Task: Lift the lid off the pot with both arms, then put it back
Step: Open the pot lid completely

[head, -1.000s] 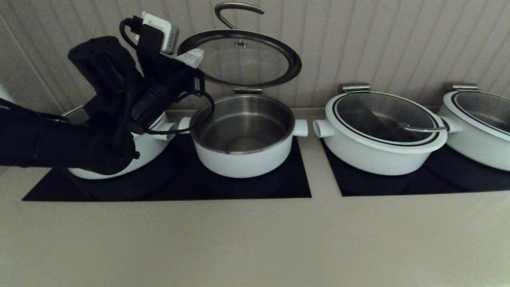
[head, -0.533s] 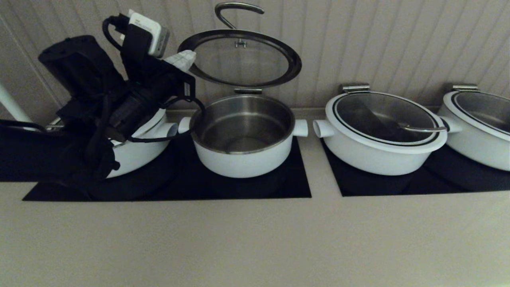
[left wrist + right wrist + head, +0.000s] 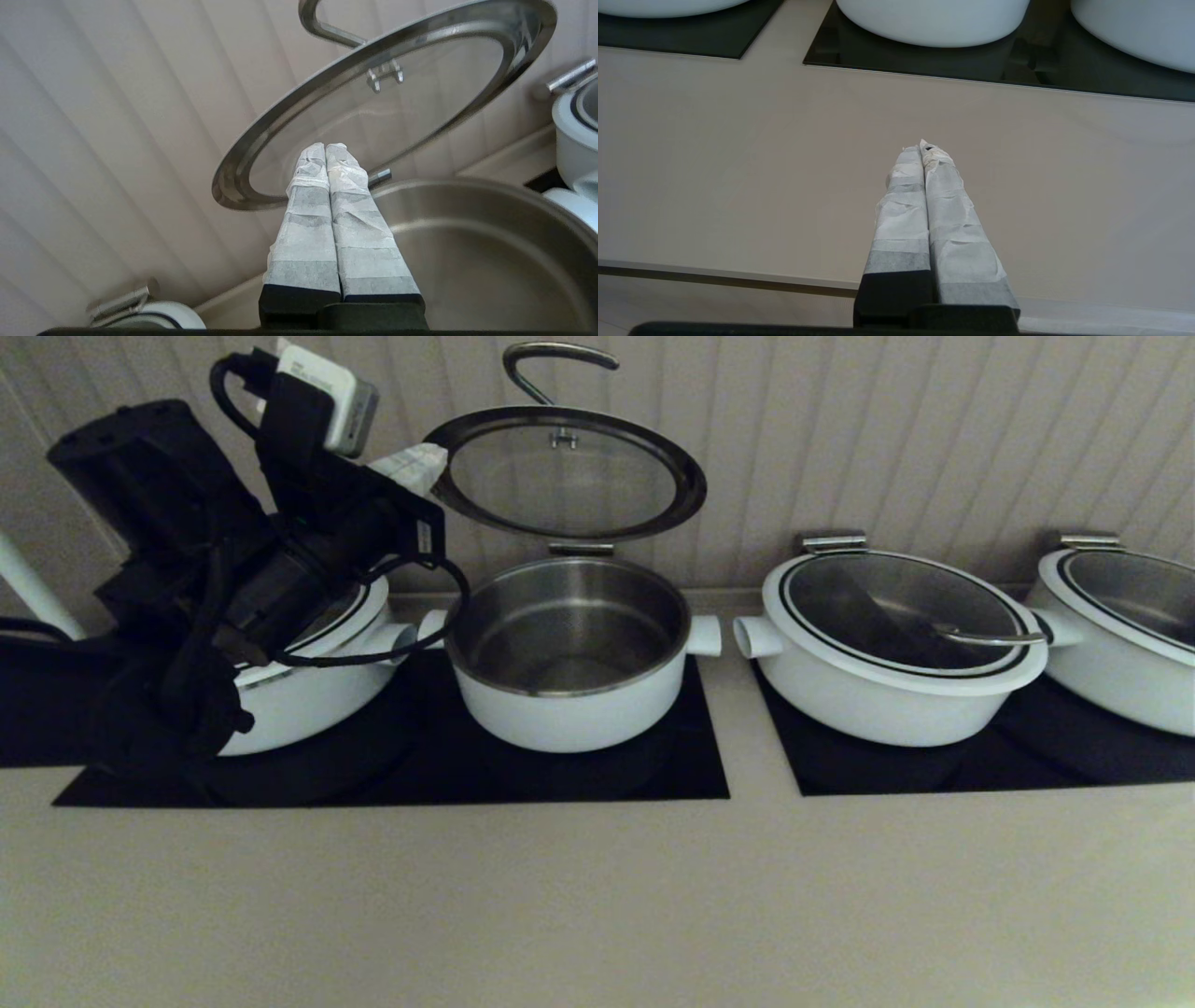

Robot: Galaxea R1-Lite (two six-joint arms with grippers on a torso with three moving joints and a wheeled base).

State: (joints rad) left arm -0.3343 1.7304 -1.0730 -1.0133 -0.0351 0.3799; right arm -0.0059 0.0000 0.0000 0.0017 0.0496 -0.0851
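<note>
The lid (image 3: 565, 476) is a round glass disc in a dark metal rim, with a curved steel handle (image 3: 551, 364) rising from its centre. It stands tilted up on a hinge behind the pot (image 3: 571, 653), leaning toward the ribbed wall (image 3: 840, 429). The pot is round and deep, matte white outside and brushed steel inside, with a short white stub handle on each side, and it sits open on a black glossy mat (image 3: 560, 775).

Compared with a second ago, the lid and pot have not moved, while the left arm (image 3: 187, 588) has pulled back toward the left and a little upward, uncovering more of the neighbouring white pot (image 3: 308, 681).

The left claw (image 3: 325, 149), wrapped in crinkled pale tape, has its fingers pressed together and holds nothing; its tips sit just beside the lid's left rim, above the pot's left edge, without visible contact. The right claw (image 3: 924, 149), taped the same way and also closed empty, hangs over the smooth beige desk (image 3: 738, 163), well apart from the lid. Two wider white pots (image 3: 896, 644) with closed lids stand to the right.
</note>
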